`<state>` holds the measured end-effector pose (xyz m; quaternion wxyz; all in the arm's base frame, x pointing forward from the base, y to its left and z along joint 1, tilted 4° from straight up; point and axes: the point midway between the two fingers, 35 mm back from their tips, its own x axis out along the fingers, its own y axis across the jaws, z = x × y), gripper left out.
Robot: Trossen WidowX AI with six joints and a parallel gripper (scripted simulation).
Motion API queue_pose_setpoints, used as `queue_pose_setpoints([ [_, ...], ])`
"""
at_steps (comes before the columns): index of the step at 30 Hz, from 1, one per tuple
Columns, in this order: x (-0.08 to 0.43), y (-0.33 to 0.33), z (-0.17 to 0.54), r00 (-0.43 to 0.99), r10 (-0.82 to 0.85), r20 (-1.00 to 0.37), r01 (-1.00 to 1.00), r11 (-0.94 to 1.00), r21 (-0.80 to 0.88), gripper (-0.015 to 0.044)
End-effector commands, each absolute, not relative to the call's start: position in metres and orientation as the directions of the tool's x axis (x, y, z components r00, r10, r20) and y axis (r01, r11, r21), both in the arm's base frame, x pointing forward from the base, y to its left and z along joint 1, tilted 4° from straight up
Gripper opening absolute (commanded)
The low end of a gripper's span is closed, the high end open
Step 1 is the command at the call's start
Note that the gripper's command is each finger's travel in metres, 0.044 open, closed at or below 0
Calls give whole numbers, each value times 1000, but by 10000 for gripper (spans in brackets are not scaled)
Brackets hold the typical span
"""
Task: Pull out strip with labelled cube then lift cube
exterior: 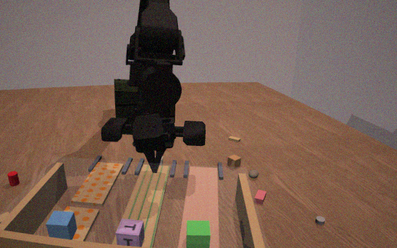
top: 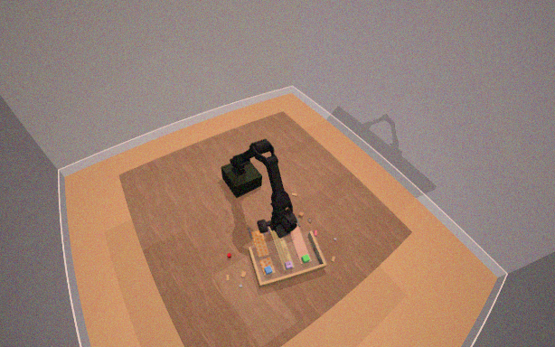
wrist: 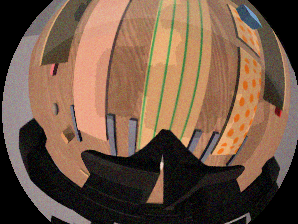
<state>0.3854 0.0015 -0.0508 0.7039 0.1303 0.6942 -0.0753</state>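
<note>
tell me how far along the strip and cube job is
Early stage. Done: the shut gripper is lined up on the near end of the green-lined strip, the unbroken one carrying the purple T cube. In hand: the tip looks pressed on that end, apparently to drag it; actual contact is hard to confirm. Left: the strip lies inside the tray, so the pull-out, then grasping and lifting the cube.

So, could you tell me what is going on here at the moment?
The arm's gripper is shut, holding nothing, its tip down at the near end of the green-lined strip. That strip is in one piece and carries the purple cube marked T. The dotted strip beside it is split in two; the pink strip carries a green cube.
</note>
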Motion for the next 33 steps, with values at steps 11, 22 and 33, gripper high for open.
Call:
queue_pose_setpoints([
  [11,385,2,-55,20,72,-997,291,954,75,0],
  [22,386,2,-57,20,72,-997,291,954,75,0],
  [33,373,6,-57,19,72,-997,291,954,75,0],
])
